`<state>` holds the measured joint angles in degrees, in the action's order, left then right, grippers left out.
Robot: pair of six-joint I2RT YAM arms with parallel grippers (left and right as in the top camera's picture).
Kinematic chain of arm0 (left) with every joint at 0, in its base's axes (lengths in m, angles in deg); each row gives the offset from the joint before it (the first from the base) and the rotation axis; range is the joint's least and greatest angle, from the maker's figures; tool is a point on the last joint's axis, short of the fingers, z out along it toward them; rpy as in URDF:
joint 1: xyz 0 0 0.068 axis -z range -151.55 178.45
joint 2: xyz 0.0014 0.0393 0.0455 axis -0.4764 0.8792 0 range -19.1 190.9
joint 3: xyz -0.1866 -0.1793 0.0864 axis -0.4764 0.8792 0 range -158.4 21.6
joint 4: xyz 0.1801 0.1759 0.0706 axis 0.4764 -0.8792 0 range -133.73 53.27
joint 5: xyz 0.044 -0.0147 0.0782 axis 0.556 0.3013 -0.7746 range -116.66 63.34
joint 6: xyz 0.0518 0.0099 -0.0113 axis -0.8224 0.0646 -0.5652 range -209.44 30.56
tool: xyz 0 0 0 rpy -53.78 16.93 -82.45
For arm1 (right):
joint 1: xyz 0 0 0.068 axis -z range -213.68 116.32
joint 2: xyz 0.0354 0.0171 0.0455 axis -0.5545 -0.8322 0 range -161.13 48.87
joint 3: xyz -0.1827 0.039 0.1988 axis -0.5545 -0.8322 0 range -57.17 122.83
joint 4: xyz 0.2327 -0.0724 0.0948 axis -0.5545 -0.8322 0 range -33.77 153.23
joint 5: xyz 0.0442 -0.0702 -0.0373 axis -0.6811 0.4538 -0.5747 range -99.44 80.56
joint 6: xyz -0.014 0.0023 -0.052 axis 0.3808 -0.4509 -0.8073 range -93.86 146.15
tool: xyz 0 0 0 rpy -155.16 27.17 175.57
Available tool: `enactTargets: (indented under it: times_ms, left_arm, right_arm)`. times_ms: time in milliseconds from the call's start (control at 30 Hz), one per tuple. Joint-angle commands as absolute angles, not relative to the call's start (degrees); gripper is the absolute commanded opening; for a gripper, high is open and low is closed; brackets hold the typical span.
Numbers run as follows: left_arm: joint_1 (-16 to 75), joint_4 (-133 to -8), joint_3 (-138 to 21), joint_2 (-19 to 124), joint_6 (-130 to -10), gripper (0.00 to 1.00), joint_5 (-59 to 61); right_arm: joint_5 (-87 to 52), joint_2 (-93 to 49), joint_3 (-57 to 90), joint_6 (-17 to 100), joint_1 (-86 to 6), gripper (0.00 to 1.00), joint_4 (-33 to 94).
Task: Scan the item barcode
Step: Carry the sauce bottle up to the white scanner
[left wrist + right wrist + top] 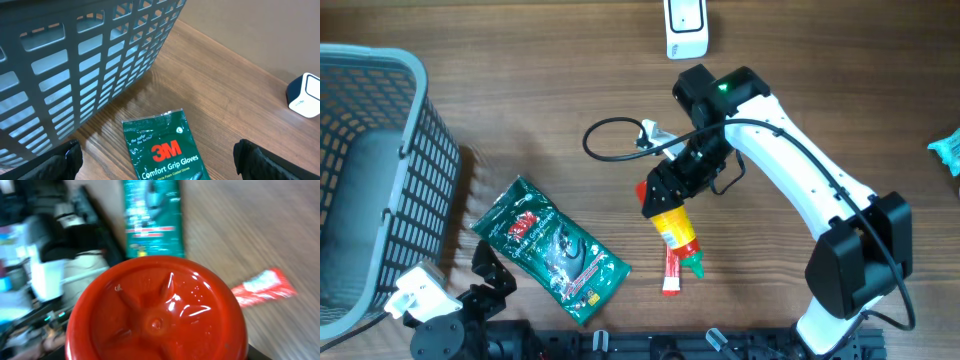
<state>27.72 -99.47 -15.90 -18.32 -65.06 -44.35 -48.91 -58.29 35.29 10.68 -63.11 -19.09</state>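
Seen from above, the right gripper has its jaws closed on the red base end of a sauce bottle. The bottle sticks out beyond the fingers, its green cap pointing away from the wrist. I reckon it is held by the base so the yellow label, the likely place for a barcode, is left uncovered for the scanner. The scanner stands well behind the hand, past the wrist, so the label does not face it yet. The right arm reaches in with its elbow bent and its wrist angled down. A red sachet lies on the table just under the cap; I can't tell whether the two touch.

On the left wrist camera, the left gripper is spread wide and holds nothing, with one finger in each lower corner. A green glove packet lies flat between them and just ahead. The grey basket rises ahead to the hand's left, and the scanner sits far off to its right. This arm looks parked, out of the way.

On the right wrist camera, the bottle's red base fills the view close against the lens and hides the fingers. Beyond it, blurred, lie the glove packet and the sachet.
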Motion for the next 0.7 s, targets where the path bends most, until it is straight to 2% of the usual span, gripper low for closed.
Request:
enactTargets:
  times_ms: [0,233,267,333,500,667]
  left_arm:
    - [28.09,-99.23,-15.83,-18.74,-64.54,1.0,-44.09]
    - [28.09,-99.23,-15.85,-18.74,-64.54,1.0,-44.09]
    - [28.09,-99.23,-15.83,-18.74,-64.54,1.0,-44.09]
    - [28.09,-99.23,-15.83,-18.74,-64.54,1.0,-44.09]
    - [28.09,-99.23,-15.83,-18.74,-64.54,1.0,-44.09]
    - [28.09,-99.23,-15.83,-18.74,-64.54,1.0,-44.09]
  right_arm:
    - [-37.5,-56.08,42.0,19.16,-62.58,0.29,-16.43]
    - [-9.69,-56.06,47.92,31.27,-62.32,0.31,-8.21]
    - [-8.14,-56.06,47.88,30.88,-62.32,0.2,-6.9]
    - [-5.41,-56.06,47.88,30.44,-62.32,0.2,-4.3]
    - [3.14,-56.17,47.88,26.68,-62.32,0.27,6.33]
    - [10.83,-57.19,47.86,18.88,-61.66,0.27,17.04]
